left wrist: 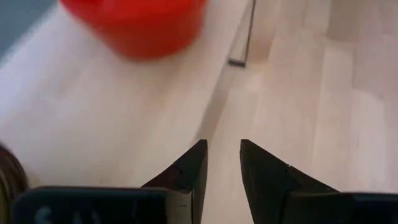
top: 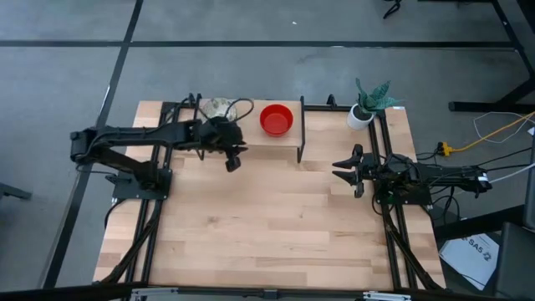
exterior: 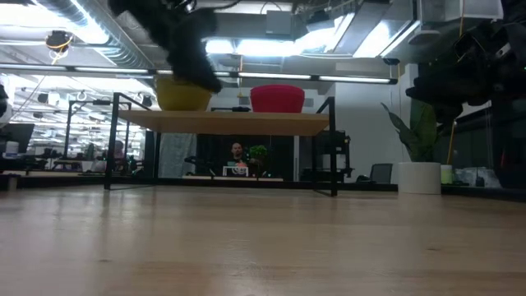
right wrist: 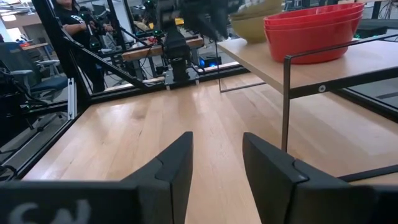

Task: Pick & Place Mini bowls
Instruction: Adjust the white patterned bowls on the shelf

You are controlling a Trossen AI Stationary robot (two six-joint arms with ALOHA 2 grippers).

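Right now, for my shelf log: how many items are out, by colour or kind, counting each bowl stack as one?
Red bowl stack: 1
Yellowish bowl or stack: 1, partly hidden
Potted plant: 1
Total: 3

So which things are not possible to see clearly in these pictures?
- Patterned bowls: high view, the left gripper and its cables cover them; their number is unclear.
- Red bowls: stacked on the shelf; the exact count is hard to tell.
- Left gripper: low view, blurred dark shape.
- Red bowl: left wrist view, blurred and cut by the edge.
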